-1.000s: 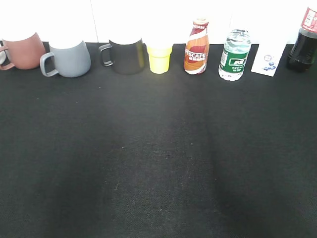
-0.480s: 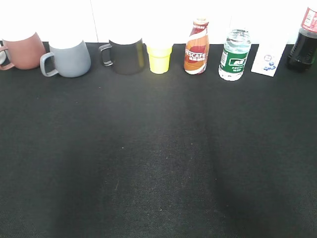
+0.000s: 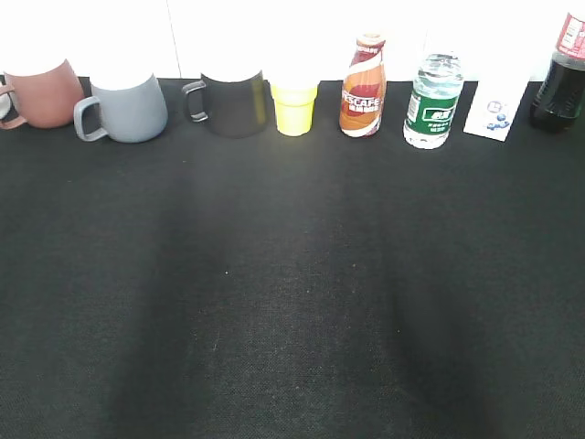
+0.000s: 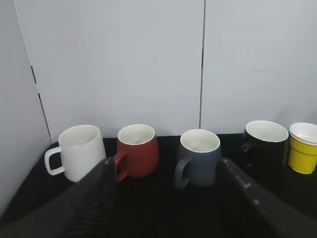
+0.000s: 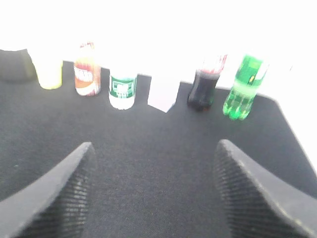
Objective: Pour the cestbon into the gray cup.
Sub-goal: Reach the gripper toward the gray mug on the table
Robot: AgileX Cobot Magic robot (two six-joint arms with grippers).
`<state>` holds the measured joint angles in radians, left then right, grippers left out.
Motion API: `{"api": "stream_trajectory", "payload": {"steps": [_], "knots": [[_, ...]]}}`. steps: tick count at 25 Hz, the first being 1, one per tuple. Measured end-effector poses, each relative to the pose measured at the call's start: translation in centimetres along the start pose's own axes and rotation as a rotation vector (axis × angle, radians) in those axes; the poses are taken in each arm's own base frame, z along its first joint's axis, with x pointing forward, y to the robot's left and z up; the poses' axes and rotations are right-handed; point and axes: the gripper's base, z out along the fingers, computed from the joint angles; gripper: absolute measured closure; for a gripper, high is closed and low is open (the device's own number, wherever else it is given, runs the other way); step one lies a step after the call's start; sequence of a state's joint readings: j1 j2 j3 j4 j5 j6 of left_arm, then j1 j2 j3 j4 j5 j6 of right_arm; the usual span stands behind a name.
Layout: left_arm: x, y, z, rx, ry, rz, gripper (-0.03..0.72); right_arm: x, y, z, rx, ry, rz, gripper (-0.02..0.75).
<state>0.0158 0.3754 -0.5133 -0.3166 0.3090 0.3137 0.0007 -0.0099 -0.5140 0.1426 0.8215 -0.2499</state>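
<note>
The cestbon [image 3: 432, 102], a short clear bottle with a green label, stands upright at the back right of the black table; it also shows in the right wrist view [image 5: 122, 90]. The gray cup [image 3: 127, 107] stands at the back left, handle to the left, and shows in the left wrist view [image 4: 199, 157]. My left gripper [image 4: 163, 171] is open and empty, well short of the cups. My right gripper [image 5: 154, 151] is open and empty, well short of the bottles. Neither gripper shows in the exterior view.
Along the back stand a reddish-brown mug [image 3: 41, 92], black mug [image 3: 234, 103], yellow cup [image 3: 294, 107], Nescafe bottle [image 3: 364, 86], white carton [image 3: 494, 108] and cola bottle [image 3: 559, 82]. A white mug [image 4: 78, 152] and a green bottle [image 5: 243, 89] show in the wrist views.
</note>
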Motion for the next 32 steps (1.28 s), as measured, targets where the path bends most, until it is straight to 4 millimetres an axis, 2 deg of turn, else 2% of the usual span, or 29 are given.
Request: {"api": "stream_trajectory", "payload": {"steps": [2, 5, 6, 9, 10, 13, 14, 18, 25, 32], "knots": [[0.1, 0.3, 1.8, -0.011, 0.008, -0.009, 0.208, -1.1, -0.4, 0.8, 0.02, -0.06, 0.005, 0.182], [0.0, 0.3, 3.5, -0.011, -0.014, -0.012, 0.21, -1.9, -0.7, 2.7, 0.019, -0.022, 0.012, 0.184], [0.1, 0.0, 4.9, 0.012, -0.011, -0.01, 0.223, -2.5, -1.0, 3.8, 0.025, -0.029, 0.02, 0.184], [0.7, -1.1, 6.9, 0.073, 0.014, 0.004, 0.277, -3.0, -1.3, 5.1, 0.032, -0.032, 0.024, 0.184], [0.9, -2.0, 8.1, 0.116, 0.006, 0.026, 0.319, -3.2, -1.4, 5.5, 0.036, -0.035, 0.02, 0.184], [1.9, -3.5, 10.4, 0.161, 0.014, 0.048, 0.357, -3.3, -1.4, 5.7, 0.037, -0.036, -0.003, 0.184], [2.6, -4.0, 11.7, 0.161, 0.014, 0.056, 0.365, -3.3, -1.4, 5.7, 0.038, -0.037, -0.012, 0.184], [4.8, -4.5, 14.7, 0.131, 0.052, 0.077, 0.372, -3.3, -1.4, 5.7, 0.039, -0.04, -0.024, 0.184], [6.9, -4.7, 17.3, 0.081, 0.033, 0.09, 0.372, -3.3, -1.4, 5.7, 0.037, -0.05, -0.026, 0.184], [8.8, -4.8, 18.8, 0.085, 0.046, 0.152, 0.372, -1.3, -1.1, 6.8, 0.016, 0.003, -0.033, 0.184]]}}
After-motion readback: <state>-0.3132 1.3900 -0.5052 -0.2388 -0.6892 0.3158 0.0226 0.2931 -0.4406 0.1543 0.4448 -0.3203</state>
